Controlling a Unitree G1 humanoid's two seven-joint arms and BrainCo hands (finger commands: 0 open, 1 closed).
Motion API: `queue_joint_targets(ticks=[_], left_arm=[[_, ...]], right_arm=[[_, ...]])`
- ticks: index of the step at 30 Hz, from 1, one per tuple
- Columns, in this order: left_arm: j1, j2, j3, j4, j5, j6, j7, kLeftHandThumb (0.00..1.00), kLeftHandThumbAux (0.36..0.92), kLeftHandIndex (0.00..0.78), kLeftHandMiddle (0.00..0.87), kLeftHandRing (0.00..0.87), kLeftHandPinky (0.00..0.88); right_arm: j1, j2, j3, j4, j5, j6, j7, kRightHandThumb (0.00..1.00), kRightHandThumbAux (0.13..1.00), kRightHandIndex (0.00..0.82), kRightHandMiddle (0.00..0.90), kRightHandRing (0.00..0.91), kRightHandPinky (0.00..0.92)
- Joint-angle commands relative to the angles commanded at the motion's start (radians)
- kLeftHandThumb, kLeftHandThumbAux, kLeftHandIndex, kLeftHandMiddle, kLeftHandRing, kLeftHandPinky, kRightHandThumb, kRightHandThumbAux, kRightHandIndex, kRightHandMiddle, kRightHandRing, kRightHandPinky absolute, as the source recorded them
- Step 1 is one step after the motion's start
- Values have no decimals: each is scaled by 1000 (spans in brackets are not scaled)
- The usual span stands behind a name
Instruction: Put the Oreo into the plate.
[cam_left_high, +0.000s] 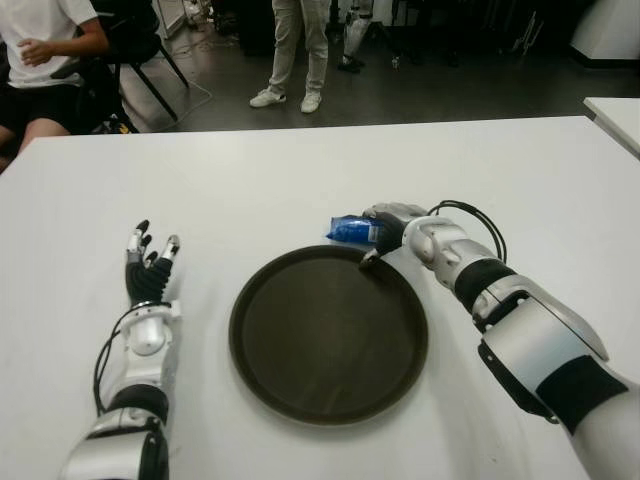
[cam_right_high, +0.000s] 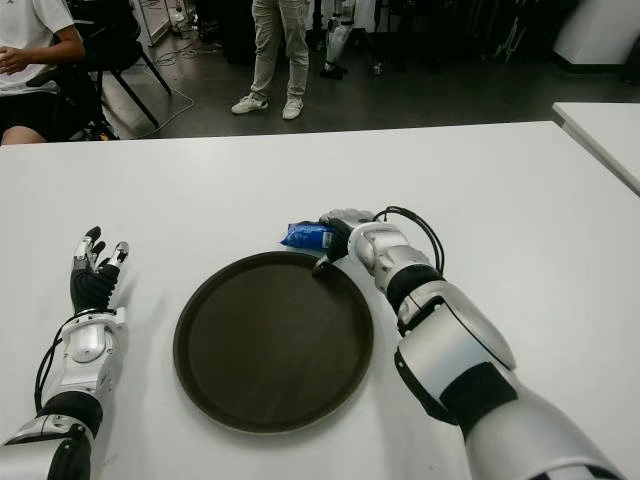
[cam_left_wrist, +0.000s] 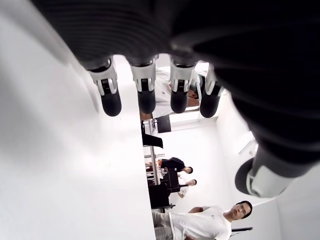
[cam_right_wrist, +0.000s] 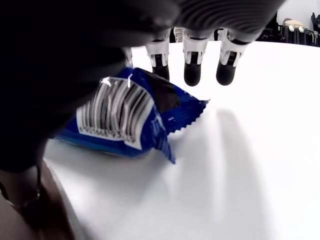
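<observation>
At the centre of your head-camera frame, the right hand (cam_left_high: 388, 228) reaches over a small blue crinkle-edged Oreo packet (cam_left_high: 352, 230) lying on the white table (cam_left_high: 300, 180), just beyond the far rim of the round dark brown plate (cam_left_high: 330, 335). The packet is outside the plate, close to its upper right edge. In the right wrist view you see the glossy blue wrapper (cam_right_wrist: 131, 117) with a white barcode panel facing up and a zigzag sealed end; the black-tipped fingers (cam_right_wrist: 193, 70) hang extended above it and past it, not closed around it, and you cannot tell whether the palm touches the wrapper. The left hand (cam_left_high: 148, 270) shows at the lower left of the frame, left of the plate, its fingers (cam_left_wrist: 145, 97) straight and holding nothing. A seated person (cam_left_high: 45, 45) occupies the upper left corner; a standing person's legs (cam_left_high: 298, 50) appear at top centre.
</observation>
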Motion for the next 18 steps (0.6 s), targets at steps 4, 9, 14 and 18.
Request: queue_joint_targets(ticks=[4, 9, 14, 18], left_arm=[[0, -1, 1, -1, 0, 3, 3, 330, 586, 16, 18, 0, 0], [0, -3, 3, -3, -3, 7, 4, 339, 585, 17, 22, 0, 0], [-1, -5, 6, -3, -5, 11, 7, 350, 585, 13, 20, 0, 0], [-2, -5, 5, -4, -3, 12, 10, 342, 591, 10, 17, 0, 0]], right_arm=[[-6, -2, 3, -4, -3, -4, 3, 0, 608, 0, 0, 0, 0], [-8, -4, 3, -7, -2, -10, -3, 0, 614, 0, 0, 0, 0], [-7, -6, -1, -10, 2, -18, -17, 0, 613, 0, 0, 0, 0], [-11, -8, -4, -15, 5, -27, -25, 0, 616, 0, 0, 0, 0]])
